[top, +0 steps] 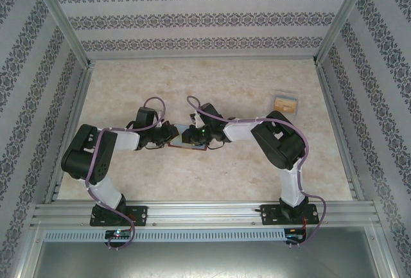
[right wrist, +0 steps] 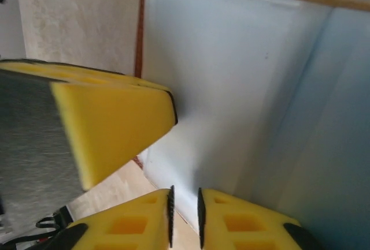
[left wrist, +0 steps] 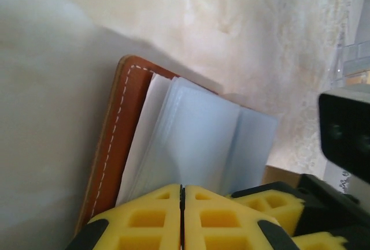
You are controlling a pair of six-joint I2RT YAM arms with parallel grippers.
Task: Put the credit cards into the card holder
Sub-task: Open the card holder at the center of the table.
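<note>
The card holder (top: 182, 142) lies open at the table's middle between both grippers. The left wrist view shows its brown stitched leather edge (left wrist: 114, 146) and its grey-blue lining (left wrist: 202, 140). My left gripper (left wrist: 182, 191) is shut, its pads pinched together on the near edge of the lining. My right gripper (right wrist: 185, 204) stands slightly open over the holder's other side (right wrist: 231, 88), and the holder's edge shows through the narrow gap. A left fingertip (right wrist: 115, 123) shows there too. An orange-yellow credit card (top: 287, 103) lies in a clear case at the back right.
The clear case (left wrist: 354, 65) sits far from both grippers near the right wall. Metal rails and patterned walls enclose the table (top: 212, 182). Both arms crowd the centre, with bare table in front and behind.
</note>
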